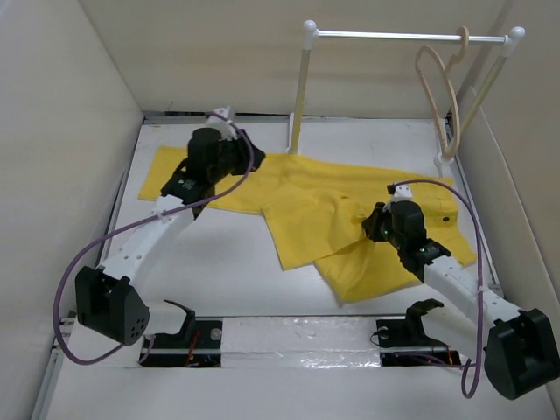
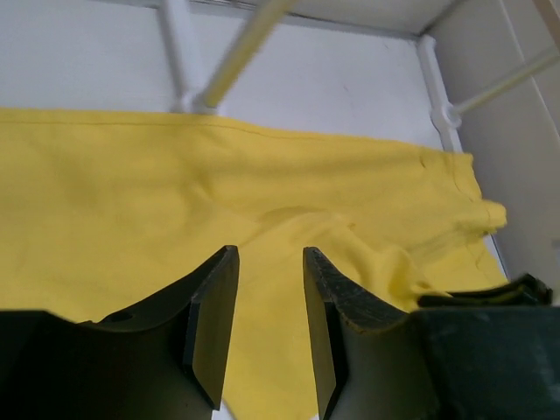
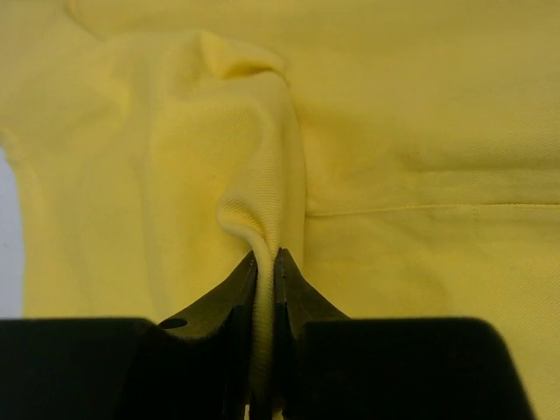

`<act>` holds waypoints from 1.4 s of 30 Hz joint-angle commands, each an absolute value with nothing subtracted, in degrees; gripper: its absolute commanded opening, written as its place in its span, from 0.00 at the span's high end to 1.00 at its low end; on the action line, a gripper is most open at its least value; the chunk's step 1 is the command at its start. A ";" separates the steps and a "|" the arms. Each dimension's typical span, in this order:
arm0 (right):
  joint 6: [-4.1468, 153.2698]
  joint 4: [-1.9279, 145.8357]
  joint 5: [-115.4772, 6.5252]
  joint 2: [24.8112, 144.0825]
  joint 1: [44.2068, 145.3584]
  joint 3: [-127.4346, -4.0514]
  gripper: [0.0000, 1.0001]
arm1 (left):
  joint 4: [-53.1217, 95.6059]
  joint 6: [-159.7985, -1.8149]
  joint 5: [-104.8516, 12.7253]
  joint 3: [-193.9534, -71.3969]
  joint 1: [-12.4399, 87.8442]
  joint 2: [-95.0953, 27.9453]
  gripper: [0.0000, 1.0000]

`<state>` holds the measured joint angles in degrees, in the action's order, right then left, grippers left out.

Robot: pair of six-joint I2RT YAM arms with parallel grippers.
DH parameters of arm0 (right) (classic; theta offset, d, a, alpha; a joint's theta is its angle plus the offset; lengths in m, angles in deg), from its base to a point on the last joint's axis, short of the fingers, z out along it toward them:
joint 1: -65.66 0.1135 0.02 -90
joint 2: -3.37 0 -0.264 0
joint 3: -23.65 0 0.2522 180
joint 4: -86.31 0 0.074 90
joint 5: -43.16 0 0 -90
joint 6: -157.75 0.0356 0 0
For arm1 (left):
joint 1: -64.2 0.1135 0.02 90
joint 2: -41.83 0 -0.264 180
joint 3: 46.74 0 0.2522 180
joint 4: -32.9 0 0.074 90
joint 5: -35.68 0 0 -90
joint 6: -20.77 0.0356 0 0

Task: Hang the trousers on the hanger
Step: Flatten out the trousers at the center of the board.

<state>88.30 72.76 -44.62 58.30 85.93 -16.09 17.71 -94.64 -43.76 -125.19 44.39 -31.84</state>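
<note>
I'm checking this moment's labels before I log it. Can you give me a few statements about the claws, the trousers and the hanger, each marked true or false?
1. The right claw is shut on a fold of the trousers. True.
2. The left claw is clamped on the cloth too. False: it is open above the yellow cloth, with nothing between its fingers.
3. The hanger hangs by its hook from the rack bar. True.
4. The trousers are draped over the hanger. False: they lie spread on the table, apart from the hanger.
</note>
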 commanded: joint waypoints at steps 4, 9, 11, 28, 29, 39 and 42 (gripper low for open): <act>86.12 70.55 -47.10 56.02 85.78 -18.58 0.69 | 17.79 -96.02 -57.92 -124.19 33.88 -29.99 0.67; 86.12 69.56 -47.10 52.33 85.78 -19.11 0.39 | 26.88 -107.62 -70.89 -104.73 18.19 -23.03 0.71; 85.15 67.73 -47.10 51.27 86.31 -20.34 0.34 | 23.37 -112.18 -87.44 -101.91 3.57 -25.74 0.72; 81.99 56.20 -46.40 32.02 91.93 -25.35 0.90 | 9.20 -150.97 -99.42 -96.63 -10.33 -39.20 0.58; 82.07 56.20 -46.40 32.11 92.46 -25.18 0.89 | 9.29 -150.97 -98.72 -97.06 -10.85 -40.68 0.58; 82.95 58.22 -48.77 32.46 94.31 -23.07 0.87 | 7.71 -149.30 -100.29 -101.90 -8.14 -49.13 0.61; 82.95 58.31 -48.42 32.11 94.92 -22.81 0.87 | 9.03 -147.10 -99.85 -101.90 -7.43 -49.40 0.78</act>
